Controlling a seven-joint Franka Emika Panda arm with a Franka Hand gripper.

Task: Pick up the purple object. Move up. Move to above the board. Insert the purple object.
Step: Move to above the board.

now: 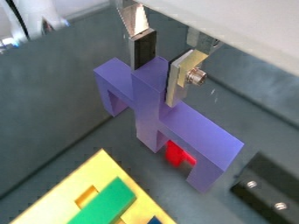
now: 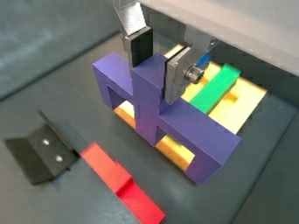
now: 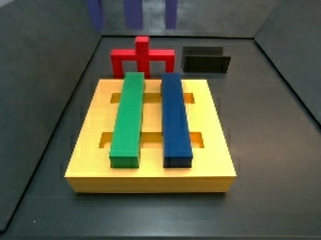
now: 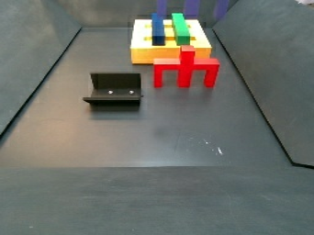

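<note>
Hand (image 1: 163,61) gripping purple object (image 1: 163,118) stem, airborne.

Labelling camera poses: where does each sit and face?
Wrist view: above, looking down at the gripper shut on the purple object.
Wrist view: likewise, from the opposite side; fingers show.
Side view: beyond the board, facing the fixture; no robot.
Side view: opposite, facing fixture, then board; no robot.
Side views share the red piece.
</note>
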